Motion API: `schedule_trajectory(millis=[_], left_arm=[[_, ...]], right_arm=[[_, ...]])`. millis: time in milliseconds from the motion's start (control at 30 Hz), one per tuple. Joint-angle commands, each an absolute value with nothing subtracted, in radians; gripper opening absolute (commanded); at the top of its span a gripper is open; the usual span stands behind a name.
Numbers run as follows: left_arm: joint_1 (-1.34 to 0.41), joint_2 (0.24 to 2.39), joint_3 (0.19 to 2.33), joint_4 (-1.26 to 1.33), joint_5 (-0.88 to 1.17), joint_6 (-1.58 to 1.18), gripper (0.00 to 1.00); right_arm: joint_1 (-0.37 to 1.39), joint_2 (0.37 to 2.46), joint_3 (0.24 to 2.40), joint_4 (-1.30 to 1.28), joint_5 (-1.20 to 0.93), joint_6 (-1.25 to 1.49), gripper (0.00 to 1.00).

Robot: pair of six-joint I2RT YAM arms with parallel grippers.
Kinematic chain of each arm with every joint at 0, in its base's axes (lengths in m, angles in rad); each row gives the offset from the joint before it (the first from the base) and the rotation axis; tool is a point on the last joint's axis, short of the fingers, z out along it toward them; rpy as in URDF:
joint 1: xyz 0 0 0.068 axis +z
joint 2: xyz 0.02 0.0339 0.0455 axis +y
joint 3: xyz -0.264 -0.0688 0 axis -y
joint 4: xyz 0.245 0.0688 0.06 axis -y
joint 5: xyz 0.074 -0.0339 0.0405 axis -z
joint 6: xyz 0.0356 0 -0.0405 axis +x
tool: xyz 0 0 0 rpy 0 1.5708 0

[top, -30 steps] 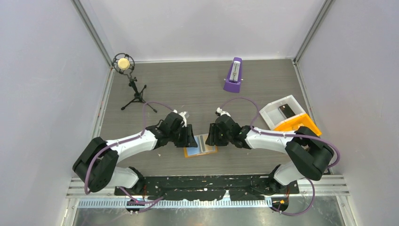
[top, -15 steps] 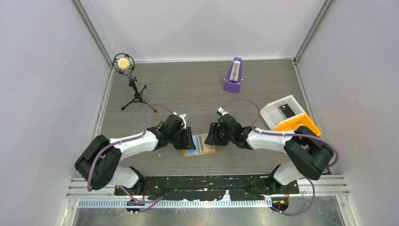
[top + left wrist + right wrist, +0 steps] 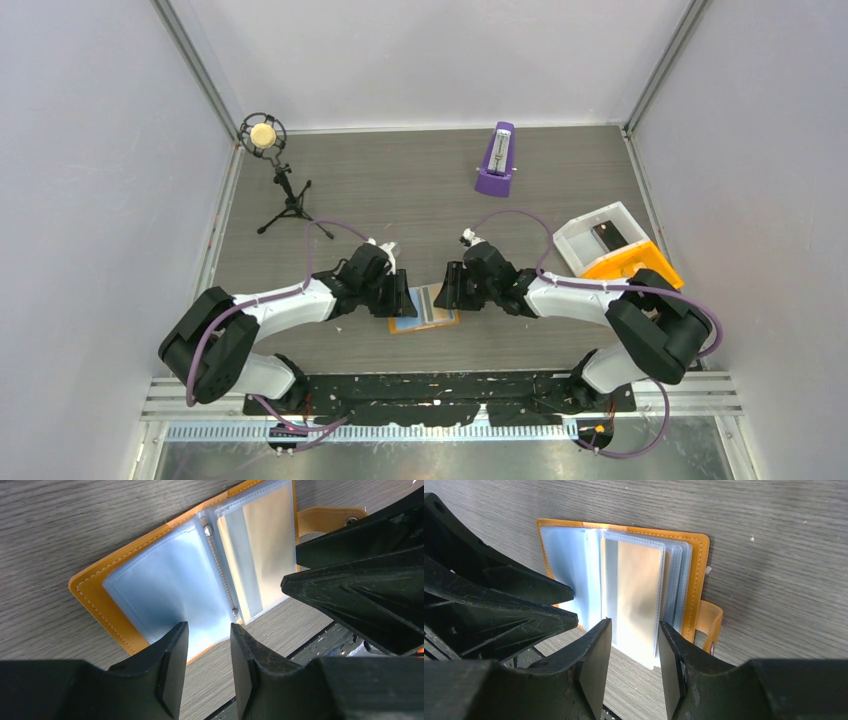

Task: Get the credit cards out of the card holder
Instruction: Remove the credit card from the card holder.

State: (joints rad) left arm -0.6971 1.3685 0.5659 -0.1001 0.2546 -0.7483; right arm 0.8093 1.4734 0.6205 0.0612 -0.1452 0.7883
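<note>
An orange card holder (image 3: 91,598) lies open on the worktop (image 3: 420,190), directly between and beneath both grippers. The left gripper (image 3: 209,630), part-way open, holds nothing above a light blue card (image 3: 165,585). The right gripper (image 3: 634,627), also part-way open, straddles a sleeved beige card (image 3: 636,585); whether it grips is unclear.

Left arm (image 3: 280,305) and right arm (image 3: 575,297) reach inward from bases at bottom of frame, elbows bent, wrists converging at lower centre. Left gripper (image 3: 401,293) and right gripper (image 3: 449,287) face each other, near, apart, tips angled down. Both jaw pairs parted by narrow gap, nothing pinched.
</note>
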Motion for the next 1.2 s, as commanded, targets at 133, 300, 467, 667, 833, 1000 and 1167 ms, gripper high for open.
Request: schedule_trajectory(millis=[133, 300, 467, 667, 833, 1000, 1167], left_arm=[[-0.695, 1.381, 0.544, -0.083, 0.233, -0.732, 0.39], [-0.695, 1.371, 0.539, -0.083, 0.233, -0.732, 0.39], [-0.696, 1.363, 0.538, -0.084, 0.242, -0.735, 0.39], [-0.694, 1.293, 0.561, -0.151, 0.237, -0.754, 0.39], [-0.693, 1.182, 0.612, -0.296, 0.172, -0.788, 0.43], [-0.649, 1.101, 0.649, -0.426, 0.122, -0.796, 0.45], [-0.557, 1.063, 0.638, -0.458, 0.158, -0.774, 0.45]], right_arm=[[0.808, 1.4, 0.642, 0.057, -0.162, 0.77, 0.48], [0.809, 1.4, 0.646, 0.058, -0.173, 0.765, 0.47], [0.809, 1.404, 0.647, 0.078, -0.198, 0.774, 0.47], [0.811, 1.403, 0.652, 0.104, -0.229, 0.785, 0.46], [0.814, 1.408, 0.653, 0.112, -0.239, 0.79, 0.46], [0.824, 1.404, 0.667, 0.114, -0.236, 0.798, 0.45], [0.856, 1.439, 0.718, 0.112, -0.236, 0.803, 0.45]])
